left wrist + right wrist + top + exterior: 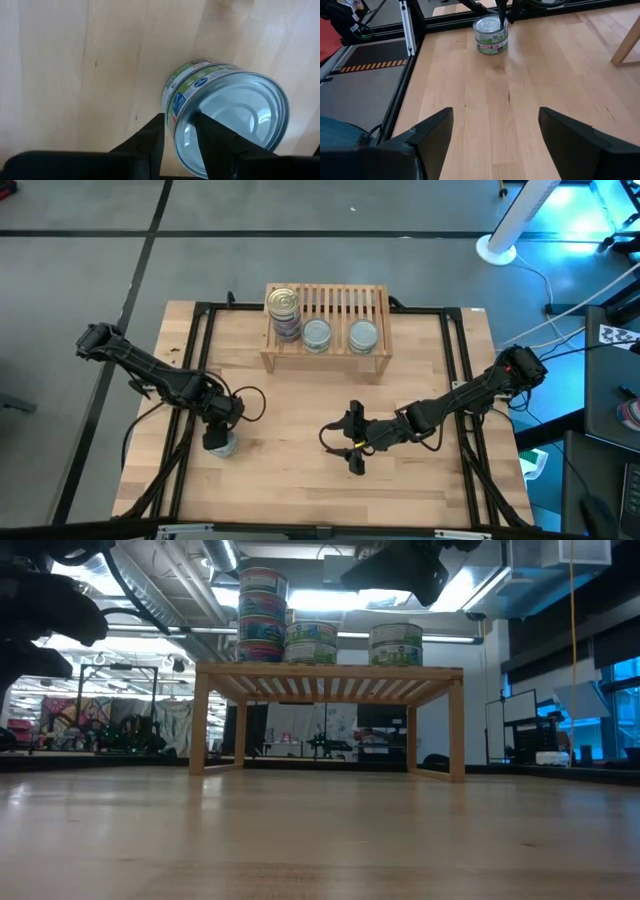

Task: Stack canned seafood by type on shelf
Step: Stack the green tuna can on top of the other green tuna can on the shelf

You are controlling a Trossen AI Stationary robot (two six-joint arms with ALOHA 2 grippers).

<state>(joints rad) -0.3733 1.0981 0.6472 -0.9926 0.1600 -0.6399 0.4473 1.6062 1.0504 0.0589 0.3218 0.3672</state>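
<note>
A tin of canned seafood (225, 110) with a green label and a silver lid stands on another like it on the table near its left side (222, 446). My left gripper (178, 120) comes down on it from above and is still part open at its rim. The shelf (345, 305) stands at the far middle of the table. It carries a stack of tins (284, 311) at its left end and two shorter stacks of two tins (316, 335) (363, 335) each beside it. My right gripper (354, 442) hangs open above the table's middle, holding nothing. My left gripper straddles the tin's rim (176, 107) on the side nearest it, one finger (152, 137) outside against the labelled wall and the other (212, 140) on the lid inside the rim. The fingers point steeply down. The tin (491, 35) stands upright with its base on the other tin.
A black frame (200, 340) runs around the tabletop's edges. Bare wood lies between the two grippers and in front of the shelf (330, 672). Cables trail from both arms over the table.
</note>
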